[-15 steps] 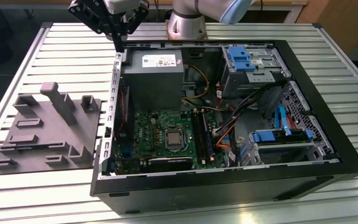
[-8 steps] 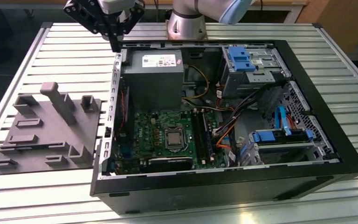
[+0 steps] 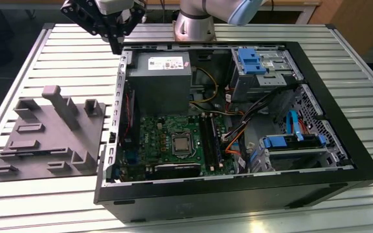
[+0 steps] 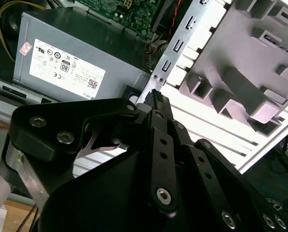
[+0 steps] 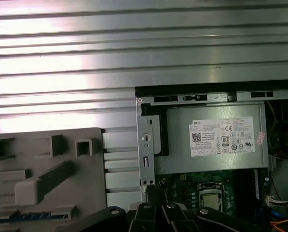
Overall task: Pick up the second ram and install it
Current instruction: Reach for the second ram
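A single robot arm works over a silver slatted metal bench (image 3: 44, 58) that carries an open black desktop computer case (image 3: 361, 170), lying on its side with its insides exposed.

In the exterior view, the black claw (image 3: 116, 47) hangs high above the case's far corner at the exterior view's left. It points down, just beside the grey box-shaped power supply (image 3: 161, 80). In both wrist views the claw's (image 5: 156, 191) two fingers meet at a single narrow tip (image 4: 156, 94). They look pressed together, and nothing is visible between them.

A grey moulded plastic tray with ridges and upright posts (image 3: 50, 141) lies on the bench to the exterior view's left of the case, just beside it.

The second ram (image 5: 30, 216), a slim blue-green memory stick, shows in the first wrist view as a thin blue strip. It sits in a groove of the tray beside a low ridge, well apart from the claw.

Inside the case, a green motherboard (image 3: 154, 136) lies nearer the exterior camera than the power supply. Long black slot rails (image 3: 207, 136) run along the motherboard's edge on the exterior view's right.
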Robot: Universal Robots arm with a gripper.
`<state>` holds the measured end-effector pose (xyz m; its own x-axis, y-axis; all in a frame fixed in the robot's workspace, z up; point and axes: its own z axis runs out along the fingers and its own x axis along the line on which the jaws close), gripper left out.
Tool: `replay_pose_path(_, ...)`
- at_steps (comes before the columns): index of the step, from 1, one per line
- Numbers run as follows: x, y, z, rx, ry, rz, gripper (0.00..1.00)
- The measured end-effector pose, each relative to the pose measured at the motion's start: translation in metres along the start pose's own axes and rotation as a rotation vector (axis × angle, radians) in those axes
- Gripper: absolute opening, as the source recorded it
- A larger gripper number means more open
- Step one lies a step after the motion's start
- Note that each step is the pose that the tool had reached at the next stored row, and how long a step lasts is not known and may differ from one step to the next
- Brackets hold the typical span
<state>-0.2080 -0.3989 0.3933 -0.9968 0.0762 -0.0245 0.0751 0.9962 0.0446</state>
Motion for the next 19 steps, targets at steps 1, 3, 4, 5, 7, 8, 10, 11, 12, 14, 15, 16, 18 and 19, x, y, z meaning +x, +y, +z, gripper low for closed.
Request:
replay_pose_path(1, 0.001, -0.0001, -0.0001, 0.0, 0.0, 0.0, 0.11)
replay_pose_path(3, 0.0029, -0.0002, -0.0001, 0.0, 0.0001, 0.0, 0.11)
replay_pose_path(4, 0.0038, -0.0003, -0.0001, 0.0, 0.0001, 0.0, 0.11)
replay_pose_path(5, 0.0047, -0.0004, -0.0001, 0.0, 0.0001, 0.0, 0.11)
replay_pose_path(7, 0.0063, -0.0005, -0.0002, -0.0001, 0.0, 0.0, 0.11)
replay_pose_path(8, 0.0073, -0.0006, -0.0002, 0.0, 0.0001, 0.0, 0.11)
replay_pose_path(10, 0.0091, -0.0007, -0.0003, 0.0, 0.0, 0.0, 0.11)
replay_pose_path(11, 0.0101, -0.0008, -0.0003, -0.0001, 0.0001, 0.0, 0.11)
replay_pose_path(12, 0.011, -0.0008, -0.0003, -0.0001, 0.0, 0.0, 0.11)
replay_pose_path(14, 0.0128, -0.001, -0.0004, -0.0001, 0.0, 0.0, 0.11)
replay_pose_path(15, 0.0137, -0.001, -0.0004, -0.0001, 0.0, 0.0, 0.11)
replay_pose_path(16, 0.0146, -0.0011, -0.0004, 0.0, 0.0001, 0.0, 0.11)
replay_pose_path(18, 0.0164, -0.0012, -0.0005, -0.0001, 0.0, 0.0, 0.11)
replay_pose_path(19, 0.0174, -0.0013, -0.0005, -0.0001, 0.0, 0.0, 0.11)
